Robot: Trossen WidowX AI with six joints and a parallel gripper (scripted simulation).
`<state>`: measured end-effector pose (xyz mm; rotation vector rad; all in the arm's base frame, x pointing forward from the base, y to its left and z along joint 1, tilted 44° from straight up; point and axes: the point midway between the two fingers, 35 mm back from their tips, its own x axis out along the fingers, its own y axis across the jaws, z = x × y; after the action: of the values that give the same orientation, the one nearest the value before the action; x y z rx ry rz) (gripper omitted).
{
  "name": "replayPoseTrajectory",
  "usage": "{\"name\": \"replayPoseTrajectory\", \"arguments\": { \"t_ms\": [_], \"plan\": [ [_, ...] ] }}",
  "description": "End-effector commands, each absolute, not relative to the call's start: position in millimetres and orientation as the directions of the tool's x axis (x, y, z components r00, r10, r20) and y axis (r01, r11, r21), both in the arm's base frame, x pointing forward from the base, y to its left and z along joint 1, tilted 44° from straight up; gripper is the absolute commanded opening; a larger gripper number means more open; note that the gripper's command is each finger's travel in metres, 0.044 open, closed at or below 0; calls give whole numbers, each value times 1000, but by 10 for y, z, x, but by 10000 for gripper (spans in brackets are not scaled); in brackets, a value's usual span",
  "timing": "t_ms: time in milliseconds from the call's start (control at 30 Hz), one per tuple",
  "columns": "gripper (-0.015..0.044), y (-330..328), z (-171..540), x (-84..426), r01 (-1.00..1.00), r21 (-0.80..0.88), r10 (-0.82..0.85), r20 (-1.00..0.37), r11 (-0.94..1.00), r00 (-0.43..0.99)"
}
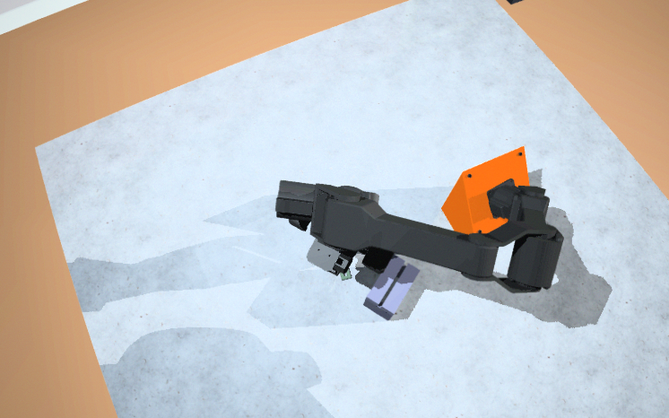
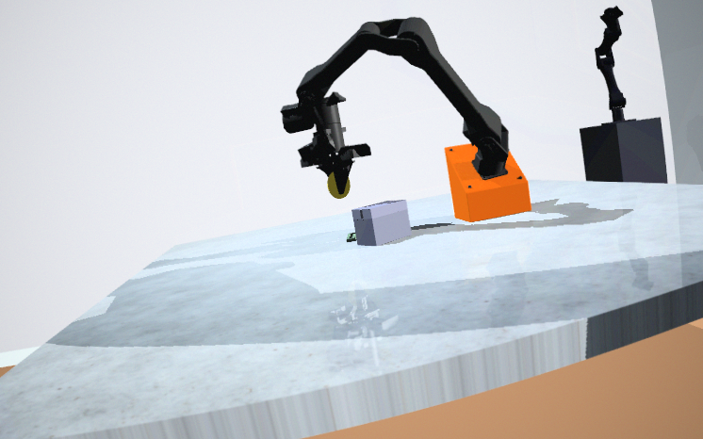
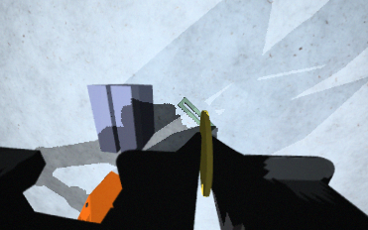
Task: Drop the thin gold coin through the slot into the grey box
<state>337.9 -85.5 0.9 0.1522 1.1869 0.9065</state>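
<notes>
My gripper (image 2: pixel 339 185) (image 3: pixel 201 136) is shut on the gold coin (image 2: pixel 333 188) (image 3: pixel 206 161), which shows edge-on in the wrist view and face-on in the exterior view. Both are well above the table. The grey box (image 1: pixel 396 294) (image 2: pixel 389 226) (image 3: pixel 123 94) stands closed, a dark slot along its lid; in the wrist view it is up and left of the coin, with the slot almost parallel to the coin. The green holder (image 1: pixel 346 275) (image 2: pixel 351 236) (image 3: pixel 187 113) looks empty beside the box, partly hidden in each view. In the top view the arm hides the coin and fingertips.
The orange base (image 1: pixel 493 173) (image 2: pixel 496 203) (image 3: pixel 101 198) of my arm stands beyond the box. A second dark arm on a dark block (image 2: pixel 641 153) is far back at the right in the exterior view. Arm shadows cross the table and the lid.
</notes>
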Motion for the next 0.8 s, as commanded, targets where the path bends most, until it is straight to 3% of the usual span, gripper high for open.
{"name": "replayPoseTrajectory", "arguments": {
  "t_ms": [0, 767],
  "plan": [
    [0, -861, 22, 3398, -486, 563, 677, -731, 668, 83],
    [0, -517, 354, 3164, -485, 565, 678, -731, 667, 82]
  ]
}}
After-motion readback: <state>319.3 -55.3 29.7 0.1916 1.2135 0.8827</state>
